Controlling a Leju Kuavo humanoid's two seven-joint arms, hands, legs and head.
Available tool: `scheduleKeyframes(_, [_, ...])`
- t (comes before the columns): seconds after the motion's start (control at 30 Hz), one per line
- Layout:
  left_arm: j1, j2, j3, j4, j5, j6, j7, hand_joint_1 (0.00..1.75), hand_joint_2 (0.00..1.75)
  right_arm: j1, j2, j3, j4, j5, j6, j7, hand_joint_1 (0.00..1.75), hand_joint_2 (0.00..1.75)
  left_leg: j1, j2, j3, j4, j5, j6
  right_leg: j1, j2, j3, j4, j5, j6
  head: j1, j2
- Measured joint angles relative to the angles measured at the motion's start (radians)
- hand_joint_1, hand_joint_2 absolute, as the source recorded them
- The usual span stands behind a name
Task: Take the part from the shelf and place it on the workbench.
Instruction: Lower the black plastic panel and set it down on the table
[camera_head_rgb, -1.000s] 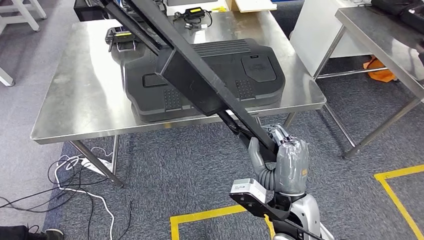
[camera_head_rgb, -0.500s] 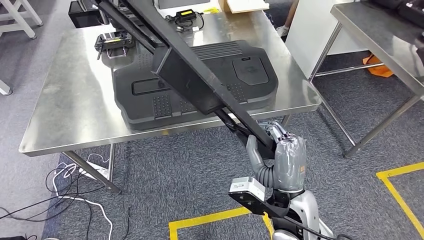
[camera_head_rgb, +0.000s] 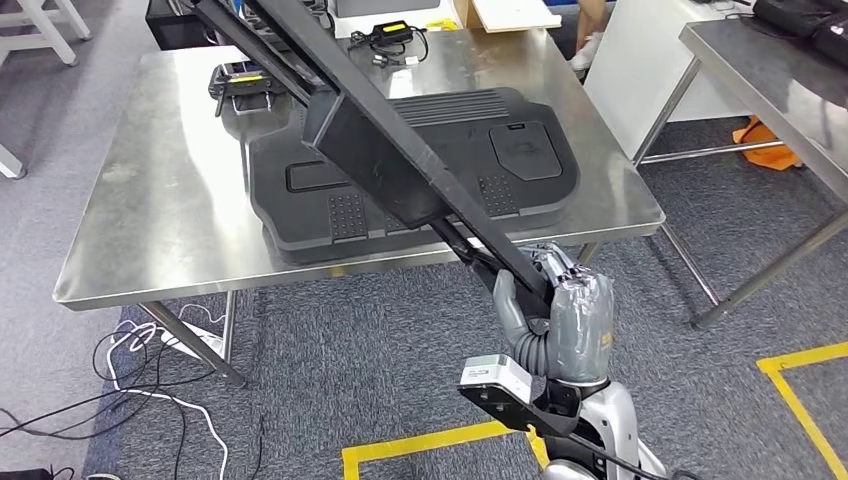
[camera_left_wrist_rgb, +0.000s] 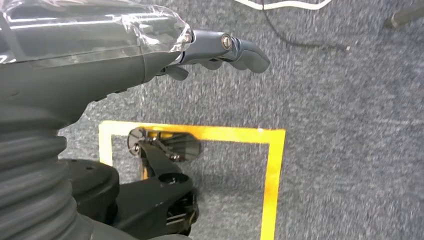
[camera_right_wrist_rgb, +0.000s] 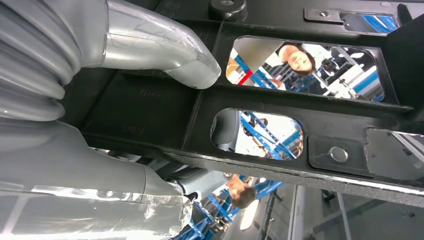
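Shifting rightward and slightly downward in the head view since half a second ago: whole scene, counter included, pointing to camera motion, not to moving things. Keeping the same place in frame: right robot hand and part.

Gripping the lower end of the part, a long black frame with a boxy block partway along: right robot hand, fingers wrapped round the bar, thumb pressing on its near side. Slanting up and away from the hand, passing above the counter and out past the top edge of the frame: part, raised in the air, not resting on the counter. Showing close up in the right wrist view: part's black underside with two rounded cut-outs, thumb lying against it.

Lying flat on the steel counter beneath the part: large black moulded panel. Sitting near the counter's far edge: small black and yellow device and a black charger with cable.

Hanging over grey carpet and a yellow floor marking in the left wrist view: left robot hand, fingers extended and holding nothing.

Trailing across the carpet under the counter's near left corner: white and black cables. Standing to the right: second steel table.
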Motion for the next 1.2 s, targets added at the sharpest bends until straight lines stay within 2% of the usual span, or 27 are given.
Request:
scheduleKeyframes(0.03, [0.000, 0.000, 0.000, 0.000, 0.000, 0.000, 0.000, 0.00, 1.75, -0.001, 0.000, 0.000, 0.000, 0.002, 0.000, 0.000, 1.75, 1.75, -0.001, -0.001, 0.004, 0.001, -0.004, -0.005, 0.002, 0.000, 0.021, -0.050, 0.018, -0.004, 0.001, 0.000])
scheduleKeyframes(0.07, [0.000, 0.000, 0.000, 0.000, 0.000, 0.000, -0.001, 0.00, 1.75, -0.001, 0.000, 0.000, 0.001, 0.003, 0.000, 0.000, 1.75, 1.75, -0.003, -0.001, 0.005, 0.000, -0.007, -0.010, 0.005, 0.001, 0.031, -0.074, 0.021, -0.007, 0.001, 0.000])
scheduleKeyframes(0.1, [0.000, 0.000, 0.000, 0.000, 0.000, 0.000, -0.001, 0.00, 1.75, 0.000, 0.000, 0.000, 0.002, 0.004, 0.000, 0.001, 1.75, 1.75, -0.004, -0.001, 0.006, -0.002, -0.008, -0.015, 0.008, 0.002, 0.034, -0.078, 0.016, -0.011, 0.000, 0.000])
scheduleKeyframes(0.2, [-0.002, 0.000, 0.000, 0.000, 0.000, 0.000, -0.001, 0.00, 1.75, 0.000, 0.000, 0.000, 0.002, 0.005, 0.000, 0.002, 1.75, 1.75, -0.004, 0.001, 0.008, 0.010, -0.023, -0.031, 0.002, 0.003, 0.043, -0.092, 0.015, -0.026, -0.004, 0.000])
scheduleKeyframes(0.27, [-0.002, 0.000, 0.000, 0.000, 0.000, 0.000, -0.002, 0.00, 1.75, -0.001, 0.001, 0.000, 0.002, 0.006, 0.000, 0.002, 1.75, 1.75, -0.002, 0.001, -0.027, 0.096, -0.069, -0.040, -0.001, 0.000, 0.053, -0.100, 0.014, -0.036, -0.009, 0.000])
scheduleKeyframes(0.33, [0.000, 0.000, 0.000, 0.000, -0.001, 0.000, -0.002, 0.00, 1.75, -0.001, 0.001, 0.000, 0.002, 0.006, 0.000, 0.003, 1.75, 1.75, 0.000, 0.002, -0.097, 0.227, -0.121, -0.047, 0.001, -0.002, 0.058, -0.100, 0.009, -0.043, -0.013, 0.000])
scheduleKeyframes(0.37, [0.002, 0.000, 0.000, 0.000, -0.001, -0.001, -0.002, 0.00, 1.75, 0.000, 0.001, 0.000, 0.002, 0.007, 0.000, 0.004, 1.75, 1.75, 0.001, 0.002, -0.124, 0.270, -0.127, -0.049, 0.001, -0.002, 0.061, -0.099, 0.006, -0.044, -0.013, 0.000])
scheduleKeyframes(0.4, [0.002, 0.000, 0.000, 0.000, -0.001, -0.001, -0.002, 0.00, 1.75, 0.001, 0.001, 0.000, 0.003, 0.008, 0.000, 0.005, 1.75, 1.75, 0.001, 0.002, -0.135, 0.279, -0.114, -0.050, 0.001, -0.001, 0.064, -0.099, 0.003, -0.044, -0.014, 0.000])
scheduleKeyframes(0.43, [0.002, 0.000, 0.000, 0.000, -0.002, -0.001, -0.002, 0.00, 1.75, 0.001, 0.001, 0.000, 0.003, 0.008, 0.000, 0.006, 1.75, 1.75, 0.002, 0.002, -0.127, 0.247, -0.080, -0.049, 0.001, 0.000, 0.070, -0.099, -0.001, -0.042, -0.014, 0.000])
scheduleKeyframes(0.5, [0.002, 0.000, 0.000, 0.000, -0.002, -0.002, -0.002, 0.00, 1.75, 0.001, 0.001, 0.000, 0.003, 0.009, 0.000, 0.007, 1.75, 1.75, 0.002, 0.002, -0.076, 0.118, 0.001, -0.042, 0.002, 0.001, 0.084, -0.098, -0.011, -0.037, -0.016, 0.000])
scheduleKeyframes(0.53, [0.001, 0.001, 0.000, 0.000, -0.002, -0.003, -0.002, 0.00, 1.75, 0.000, 0.001, 0.000, 0.003, 0.009, 0.000, 0.008, 1.75, 1.75, 0.000, 0.001, -0.054, 0.061, 0.024, -0.036, 0.003, 0.002, 0.087, -0.096, -0.016, -0.033, -0.018, 0.000])
scheduleKeyframes(0.57, [0.001, 0.001, 0.000, 0.000, -0.002, -0.004, -0.001, 0.00, 1.75, -0.002, 0.001, 0.000, 0.003, 0.008, 0.000, 0.009, 1.75, 1.75, -0.002, 0.001, -0.042, 0.028, 0.032, -0.031, 0.004, 0.003, 0.088, -0.094, -0.019, -0.029, -0.019, 0.000])
scheduleKeyframes(0.67, [0.001, 0.001, 0.000, 0.000, -0.003, -0.008, 0.000, 0.00, 1.75, -0.007, 0.001, 0.000, 0.004, 0.005, 0.000, 0.017, 1.75, 1.75, -0.005, 0.001, -0.038, 0.008, 0.026, -0.015, 0.004, 0.004, 0.086, -0.096, -0.024, -0.015, -0.019, 0.000])
scheduleKeyframes(0.73, [-0.001, 0.001, 0.000, 0.000, -0.005, -0.009, 0.000, 0.00, 1.75, -0.014, 0.001, 0.000, 0.006, 0.000, 0.000, 0.021, 1.75, 1.75, 0.000, 0.003, -0.030, -0.004, 0.028, -0.005, 0.003, 0.003, 0.077, -0.066, -0.045, -0.005, -0.015, 0.000])
scheduleKeyframes(0.77, [-0.002, 0.001, 0.000, 0.000, -0.006, -0.009, 0.000, 0.00, 1.75, -0.019, 0.000, 0.000, 0.008, -0.004, 0.000, 0.023, 1.75, 1.75, 0.002, 0.004, -0.027, -0.009, 0.029, -0.001, 0.002, 0.003, 0.055, -0.021, -0.069, 0.000, -0.012, 0.000])
scheduleKeyframes(0.83, [-0.004, 0.002, 0.000, 0.000, -0.009, -0.011, 0.000, 0.00, 1.75, -0.029, -0.001, 0.000, 0.012, -0.012, 0.000, 0.030, 1.75, 1.75, 0.001, 0.005, -0.023, -0.009, 0.025, 0.006, -0.001, 0.003, -0.015, 0.110, -0.120, 0.008, -0.006, 0.000])
scheduleKeyframes(0.87, [-0.004, 0.002, 0.000, 0.000, -0.009, -0.012, 0.000, 0.00, 1.75, -0.033, -0.002, 0.000, 0.015, -0.016, 0.000, 0.035, 1.75, 1.75, 0.000, 0.005, -0.022, -0.008, 0.023, 0.007, -0.001, 0.003, -0.047, 0.162, -0.132, 0.011, -0.005, 0.000])
scheduleKeyframes(0.9, [-0.003, 0.002, 0.000, 0.000, -0.010, -0.012, 0.000, 0.00, 1.75, -0.037, -0.004, 0.000, 0.019, -0.018, 0.000, 0.039, 1.75, 1.75, 0.000, 0.005, -0.020, -0.008, 0.021, 0.008, -0.002, 0.002, -0.064, 0.182, -0.123, 0.012, -0.004, 0.000])
scheduleKeyframes(0.93, [-0.003, 0.002, 0.000, 0.000, -0.010, -0.012, 0.000, 0.00, 1.75, -0.042, -0.006, 0.000, 0.022, -0.021, 0.000, 0.044, 1.75, 1.75, 0.001, 0.004, -0.016, -0.007, 0.017, 0.007, -0.002, 0.002, -0.062, 0.162, -0.095, 0.011, -0.002, 0.000])
scheduleKeyframes(1.0, [-0.003, 0.002, 0.000, 0.000, -0.011, -0.012, 0.000, 0.00, 1.75, -0.055, -0.010, 0.000, 0.029, -0.023, 0.000, 0.050, 1.75, 1.75, 0.001, 0.002, -0.006, -0.006, 0.008, 0.002, -0.002, 0.002, -0.013, 0.037, -0.016, 0.008, 0.001, 0.000])
scheduleKeyframes(1.03, [-0.004, 0.002, 0.000, 0.000, -0.012, -0.013, 0.001, 0.00, 1.75, -0.062, -0.011, 0.001, 0.032, -0.024, 0.000, 0.053, 1.75, 1.75, 0.000, 0.001, -0.002, -0.003, 0.003, -0.002, 0.000, 0.002, 0.012, -0.024, 0.010, 0.004, 0.002, 0.000])
scheduleKeyframes(1.07, [-0.005, 0.002, 0.000, 0.000, -0.013, -0.014, 0.002, 0.00, 1.75, -0.068, -0.013, 0.001, 0.034, -0.024, 0.000, 0.055, 1.75, 1.75, -0.002, 0.001, 0.000, -0.002, 0.000, -0.006, 0.002, 0.002, 0.029, -0.063, 0.022, 0.000, 0.003, 0.000])
scheduleKeyframes(1.1, [-0.005, 0.002, 0.000, 0.000, -0.015, -0.015, 0.002, 0.00, 1.75, -0.072, -0.014, 0.001, 0.037, -0.025, 0.000, 0.058, 1.75, 1.75, -0.003, 0.001, 0.000, -0.003, -0.002, -0.011, 0.005, 0.003, 0.034, -0.078, 0.018, -0.004, 0.002, 0.000])
scheduleKeyframes(1.2, [-0.007, 0.002, 0.000, 0.000, -0.019, -0.016, 0.005, 0.00, 1.75, -0.077, -0.020, 0.002, 0.041, -0.027, 0.000, 0.065, 1.75, 1.75, -0.003, 0.002, 0.004, 0.000, -0.010, -0.026, 0.003, 0.004, 0.040, -0.090, 0.016, -0.021, -0.002, 0.000])
